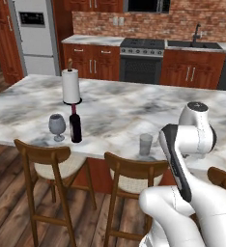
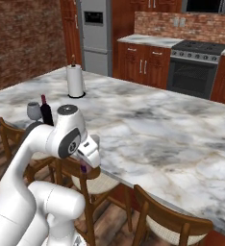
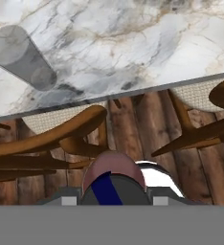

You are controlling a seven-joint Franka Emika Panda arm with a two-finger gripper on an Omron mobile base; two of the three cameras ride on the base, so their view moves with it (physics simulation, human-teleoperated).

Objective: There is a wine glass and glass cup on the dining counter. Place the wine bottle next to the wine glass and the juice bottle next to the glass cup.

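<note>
On the dining counter (image 1: 134,103) the wine glass (image 1: 57,127) stands near the front edge, and the dark wine bottle (image 1: 75,126) stands upright close to its right. The glass cup (image 1: 146,144) stands farther right along the same edge. My gripper (image 2: 87,161) is shut on the pinkish juice bottle (image 2: 84,168), held just off the counter's front edge, above the stools. In the hand view the juice bottle (image 3: 113,178) sits between the fingers of the gripper (image 3: 114,198). The glass cup (image 3: 23,57) lies at that view's upper left on the marbled dining counter (image 3: 142,43).
A paper towel roll (image 1: 71,86) stands on the counter behind the wine bottle. Wooden stools (image 1: 43,155) line the counter's front, right under my hand (image 3: 61,134). Cabinets, a stove (image 1: 141,60) and a fridge fill the far wall.
</note>
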